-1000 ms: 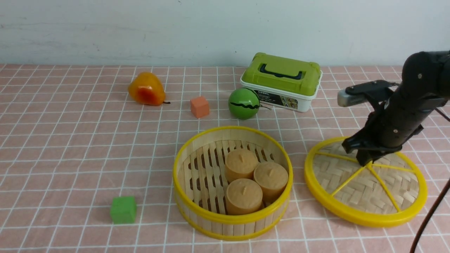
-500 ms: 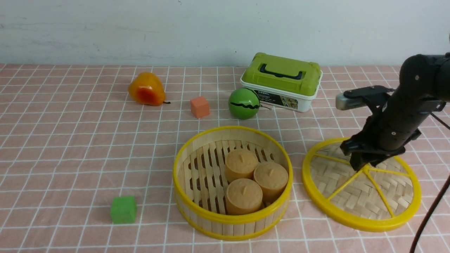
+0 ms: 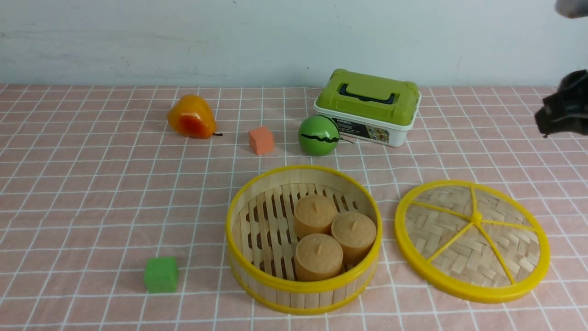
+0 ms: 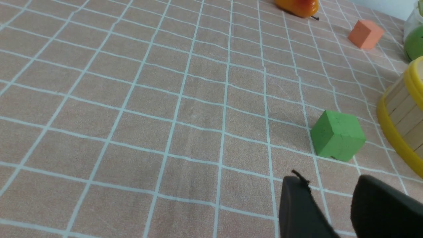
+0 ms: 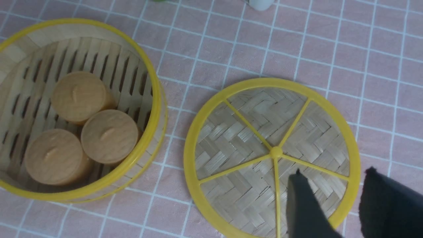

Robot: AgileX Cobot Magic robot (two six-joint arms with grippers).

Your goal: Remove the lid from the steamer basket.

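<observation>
Keying off the steamer basket (image 3: 304, 294), left to right. My left gripper (image 4: 330, 178) has its fingers apart, nothing between them; the front view misses it, and its wrist view catches the green cube (image 3: 161, 275), left of the basket, plus a cut-off basket edge. Basket is uncovered, three buns (image 3: 319, 257) inside. Lid (image 3: 475, 230) lies flat, knob up, just right of the basket, apart from it. Right gripper (image 5: 333, 172) is farther right of the basket, raised, fingers spread, grasping nothing; by far the nearer arm to the lid. From it, the lid lies lower, leftward and back toward my side. Lid's round, so no long axis. Lid's off; I judge only backing away remains, up and outward, so no fingertip drags the rim. Right arm is cropped by the front frame; fingers blur in its wrist view, tip height unclear.
</observation>
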